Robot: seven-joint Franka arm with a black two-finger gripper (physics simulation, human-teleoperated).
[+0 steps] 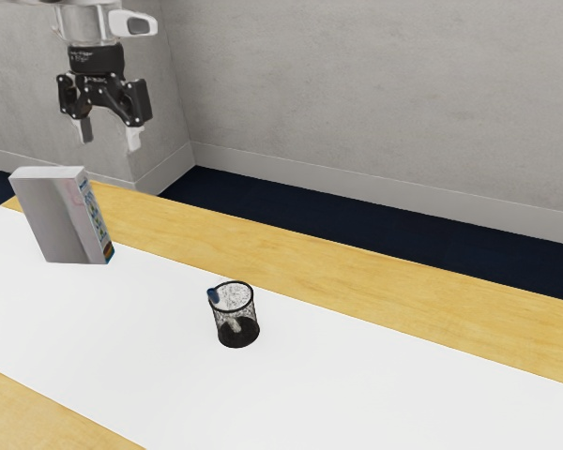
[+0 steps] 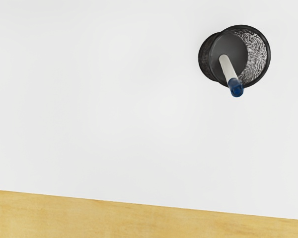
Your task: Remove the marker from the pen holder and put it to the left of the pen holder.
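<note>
High at the exterior view's upper left, my gripper (image 1: 108,137) hangs open, its two fingers apart with nothing between them. The black mesh pen holder (image 1: 237,328) stands upright on the table's white surface, well below my hand and toward the exterior view's right. The marker (image 1: 213,295) leans inside it, its blue cap poking over the rim. From above, in the wrist view, the pen holder (image 2: 259,58) has the white-bodied marker (image 2: 228,69) slanting out over its rim, blue end up.
A grey box (image 1: 60,217) with a printed side stands upright on the white surface (image 1: 122,323), toward the exterior view's left of the pen holder. Wooden strips (image 1: 357,286) run along both long sides of the white surface. A grey wall rises behind the table.
</note>
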